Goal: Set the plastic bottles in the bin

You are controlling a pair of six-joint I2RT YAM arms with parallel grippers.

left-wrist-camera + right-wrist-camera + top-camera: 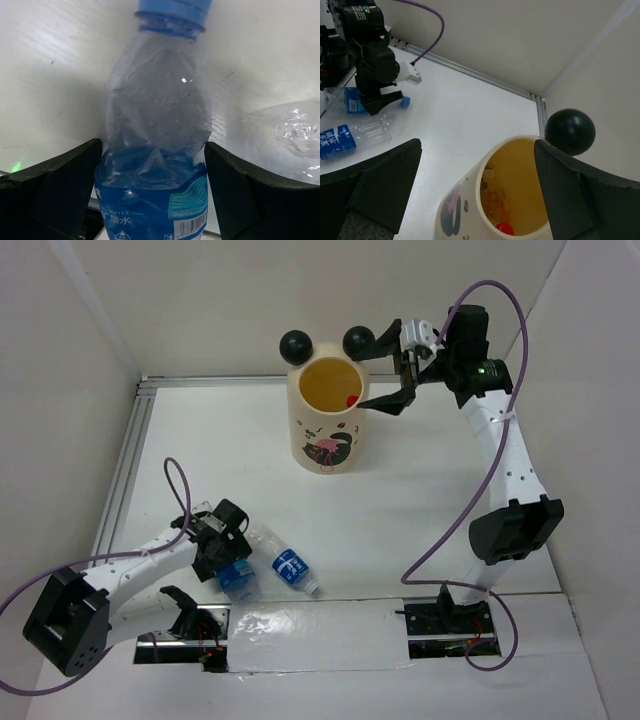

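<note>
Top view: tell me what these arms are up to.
The left end effector straddles a blue-capped bottle lying on the table; a firm grip cannot be confirmed. A second bottle lies beside it. The right end effector hangs open and empty by the bin, which holds something red.

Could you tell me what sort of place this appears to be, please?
Probably a robot lab test cell: plain white walls box in a white table, with a left arm and right arm bolted at its near edge.

bin (325, 435) far centre | bottle (238, 578) near-left, between left fingers (55, 190) | second bottle (290, 568) just right
</note>
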